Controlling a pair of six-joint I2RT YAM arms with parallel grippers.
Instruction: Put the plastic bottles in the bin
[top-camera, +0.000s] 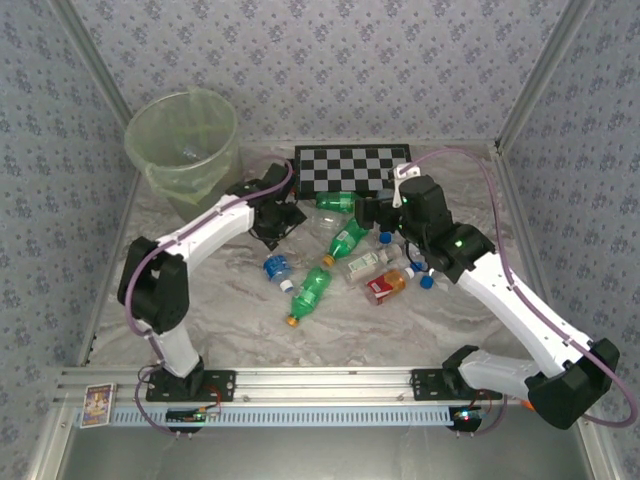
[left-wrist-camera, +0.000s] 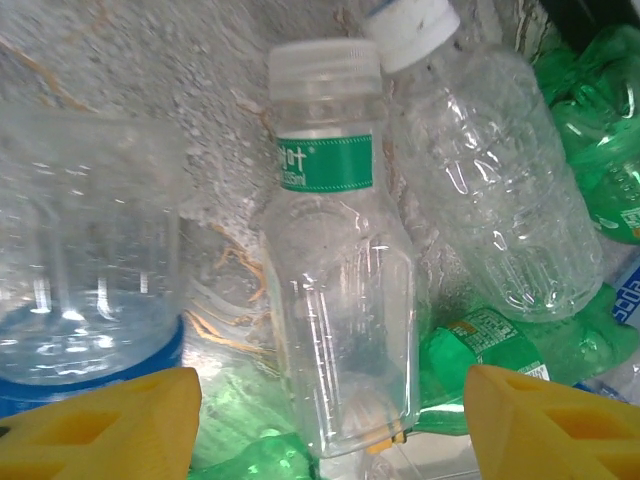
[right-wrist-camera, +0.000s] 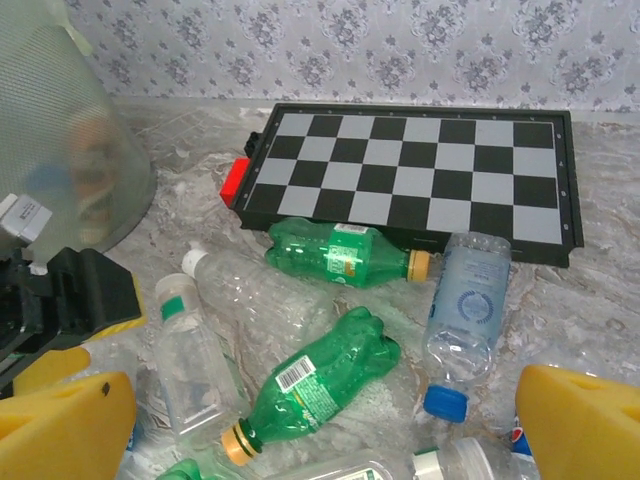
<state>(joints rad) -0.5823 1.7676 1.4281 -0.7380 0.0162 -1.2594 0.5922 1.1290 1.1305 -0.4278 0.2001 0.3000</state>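
Several plastic bottles lie jumbled mid-table. My left gripper (left-wrist-camera: 330, 425) is open, its yellow fingertips either side of a clear bottle with a green band (left-wrist-camera: 335, 300), not touching it. Beside that lie a white-capped clear bottle (left-wrist-camera: 490, 180) and a blue-labelled one (left-wrist-camera: 85, 270). My right gripper (right-wrist-camera: 320, 430) is open above a green bottle with a yellow cap (right-wrist-camera: 315, 385). Another green bottle (right-wrist-camera: 340, 255) and a blue-capped clear bottle (right-wrist-camera: 465, 320) lie near the checkerboard. The pale-green bin (top-camera: 185, 140) stands at the back left, behind the left gripper (top-camera: 283, 222).
The black-and-white checkerboard (top-camera: 350, 165) lies flat at the back centre, just behind the bottles. A green bottle (top-camera: 310, 290) and a red-labelled one (top-camera: 385, 285) lie nearer the front. Patterned walls close in the table on three sides.
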